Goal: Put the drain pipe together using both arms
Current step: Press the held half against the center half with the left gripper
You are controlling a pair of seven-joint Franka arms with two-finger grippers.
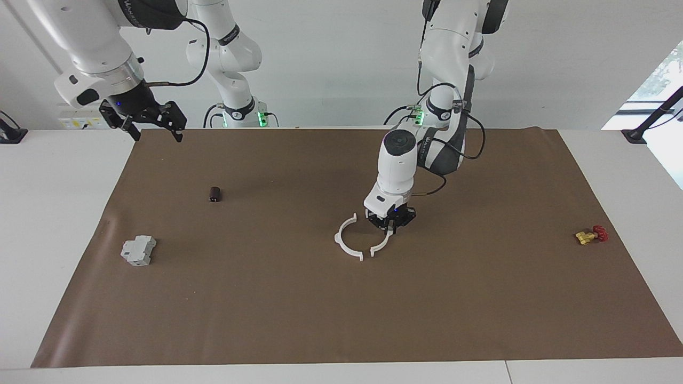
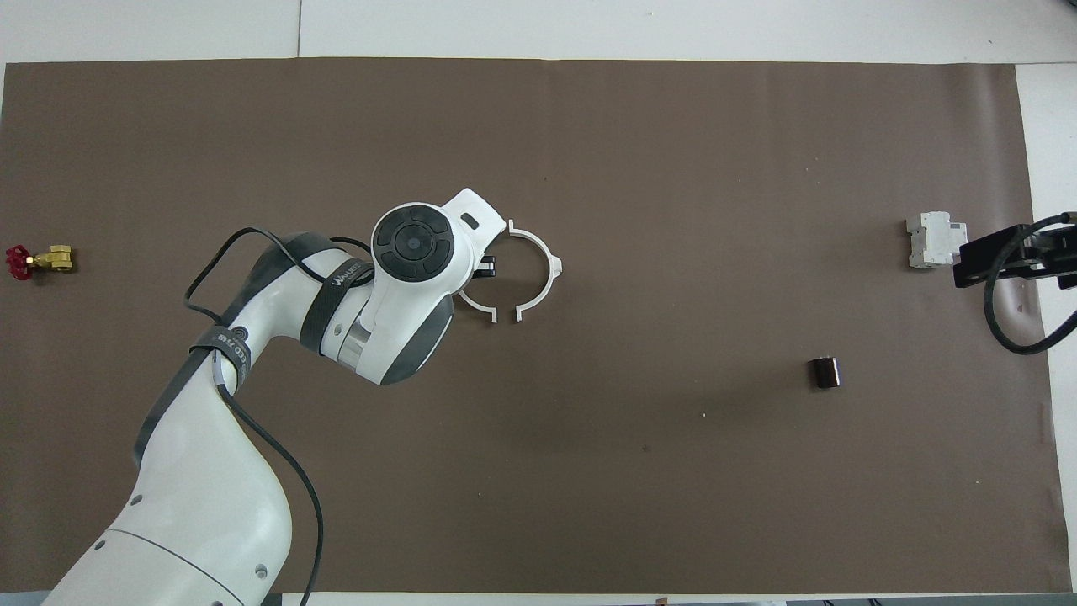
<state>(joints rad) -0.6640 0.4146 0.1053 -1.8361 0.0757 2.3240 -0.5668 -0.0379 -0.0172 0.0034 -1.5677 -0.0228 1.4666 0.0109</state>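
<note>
At frame centre my left claw [image 1: 390,226] gripped one half-ring [image 1: 381,246], nearly meeting the other [image 1: 346,240]. Next, I judged: align tabs. Right claw [image 1: 155,124] waited wide, upper left.

A robotics lab: two white Franka arms [image 1: 421,154] with black cables are bolted at one edge of a white table [image 1: 58,213] that is covered by a plain brown mat [image 1: 341,309], before bare white walls. Green status lights [image 1: 261,118] glow at the arm bases, and a window [image 1: 659,80] lets in daylight.
</note>
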